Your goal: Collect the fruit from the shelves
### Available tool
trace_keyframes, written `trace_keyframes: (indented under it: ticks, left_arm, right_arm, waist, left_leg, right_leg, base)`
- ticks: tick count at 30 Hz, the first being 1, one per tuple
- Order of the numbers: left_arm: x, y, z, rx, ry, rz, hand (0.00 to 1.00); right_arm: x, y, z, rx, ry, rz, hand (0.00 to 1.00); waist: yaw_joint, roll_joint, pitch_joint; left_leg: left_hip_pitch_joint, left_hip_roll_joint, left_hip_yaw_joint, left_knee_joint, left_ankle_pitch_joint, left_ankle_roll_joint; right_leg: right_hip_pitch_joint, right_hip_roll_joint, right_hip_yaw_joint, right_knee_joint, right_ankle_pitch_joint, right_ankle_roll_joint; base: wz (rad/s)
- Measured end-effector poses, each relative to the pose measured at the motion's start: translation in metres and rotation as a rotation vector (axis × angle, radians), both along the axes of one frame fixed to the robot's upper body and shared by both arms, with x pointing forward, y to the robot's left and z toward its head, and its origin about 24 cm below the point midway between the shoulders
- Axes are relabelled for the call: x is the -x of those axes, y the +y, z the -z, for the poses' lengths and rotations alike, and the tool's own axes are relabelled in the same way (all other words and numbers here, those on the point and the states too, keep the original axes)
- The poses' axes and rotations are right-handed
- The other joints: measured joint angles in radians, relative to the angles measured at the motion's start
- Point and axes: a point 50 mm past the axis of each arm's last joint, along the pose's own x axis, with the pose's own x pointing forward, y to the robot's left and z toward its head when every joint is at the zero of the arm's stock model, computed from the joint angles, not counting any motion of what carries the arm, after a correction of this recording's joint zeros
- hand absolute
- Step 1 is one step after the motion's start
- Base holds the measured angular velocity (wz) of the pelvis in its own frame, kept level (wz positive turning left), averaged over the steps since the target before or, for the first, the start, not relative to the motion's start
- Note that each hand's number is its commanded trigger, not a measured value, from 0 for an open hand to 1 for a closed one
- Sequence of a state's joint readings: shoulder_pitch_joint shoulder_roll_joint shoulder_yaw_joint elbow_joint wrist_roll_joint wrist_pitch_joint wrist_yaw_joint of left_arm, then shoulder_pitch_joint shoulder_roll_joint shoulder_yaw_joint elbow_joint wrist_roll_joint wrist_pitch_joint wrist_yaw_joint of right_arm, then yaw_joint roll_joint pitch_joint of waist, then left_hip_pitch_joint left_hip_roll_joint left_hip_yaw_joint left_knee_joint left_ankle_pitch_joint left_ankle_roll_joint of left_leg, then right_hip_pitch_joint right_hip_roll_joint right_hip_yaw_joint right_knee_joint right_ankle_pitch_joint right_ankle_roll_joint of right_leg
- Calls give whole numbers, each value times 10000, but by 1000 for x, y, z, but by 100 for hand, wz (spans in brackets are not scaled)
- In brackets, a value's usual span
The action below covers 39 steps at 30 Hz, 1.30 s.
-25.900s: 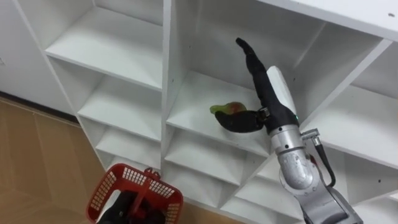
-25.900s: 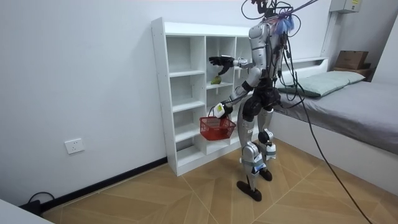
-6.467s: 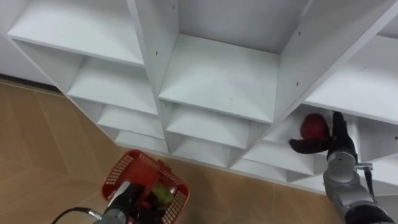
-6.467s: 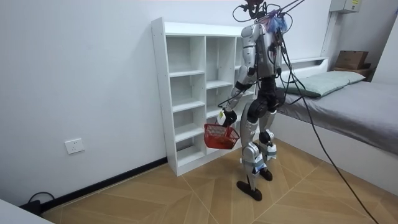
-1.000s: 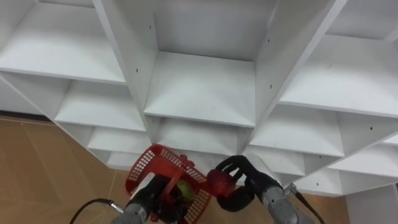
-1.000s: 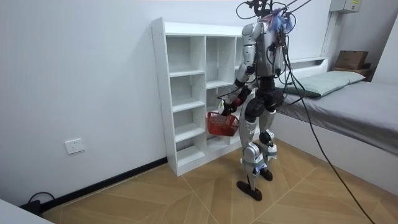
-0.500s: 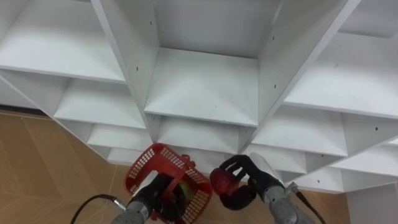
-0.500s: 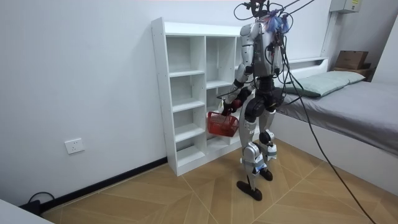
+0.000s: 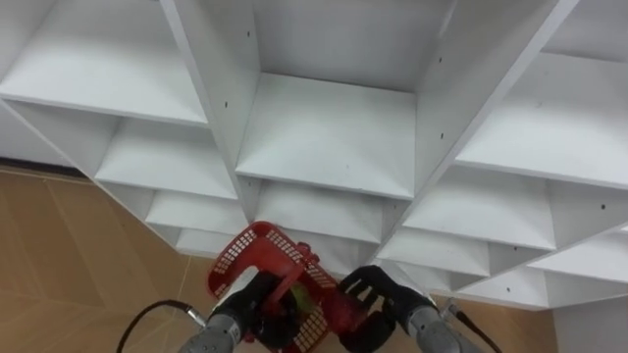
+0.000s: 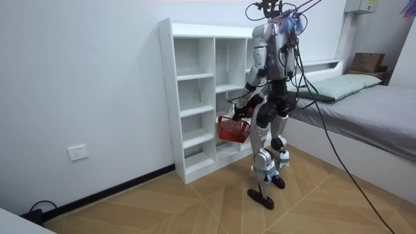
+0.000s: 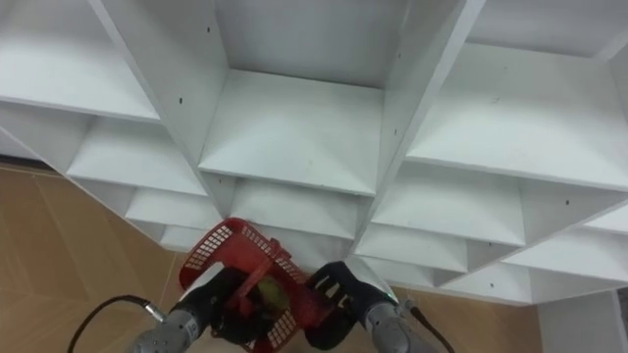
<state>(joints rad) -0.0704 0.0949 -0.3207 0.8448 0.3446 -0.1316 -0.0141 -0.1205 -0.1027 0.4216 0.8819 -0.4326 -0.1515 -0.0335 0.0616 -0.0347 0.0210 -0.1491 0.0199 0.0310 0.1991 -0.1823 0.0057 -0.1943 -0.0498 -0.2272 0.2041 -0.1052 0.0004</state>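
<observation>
A red mesh basket (image 9: 238, 257) hangs low in front of the white closet (image 9: 334, 137). My left hand (image 9: 245, 304) is curled round its handle. A green fruit (image 9: 300, 298) lies inside it. My black right hand (image 9: 385, 294) is at the basket's right rim, fingers curled over a red fruit (image 9: 343, 312) that is partly hidden by them. In the room view I stand upright facing the closet (image 10: 195, 97), with the basket (image 10: 233, 130) held at hip height.
The closet's white compartments (image 11: 294, 127) in front of me show nothing on their shelves. Wooden floor (image 9: 59, 255) lies to the lower left. A bed (image 10: 364, 110) stands behind me at the room view's right.
My right hand has carried the red fruit down and left, from a closet shelf to the basket's right rim. The basket and left hand have barely moved.
</observation>
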Motion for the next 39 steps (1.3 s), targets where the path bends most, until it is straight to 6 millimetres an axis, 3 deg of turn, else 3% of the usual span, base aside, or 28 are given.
trace_keyframes:
  ticks: [27,39]
  left_arm:
    - [-5,-18,-3,266,-162,481,100]
    - [-4,-20,-3,246,-151,574,100]
  right_arm:
    - [-18,12,-11,-314,-377,-262,100]
    - [-15,13,-8,-215,-281,-360,100]
  waist:
    - [-4,117,23]
    - [-6,143,45]
  left_leg:
    - [-139,0,-117,66,1,-3]
    - [-134,-2,-108,66,2,-3]
  right_leg:
    - [0,-37,-230,7,-37,0]
    - [16,-44,-237,10,-36,0]
  base:
    - [2]
    - [0]
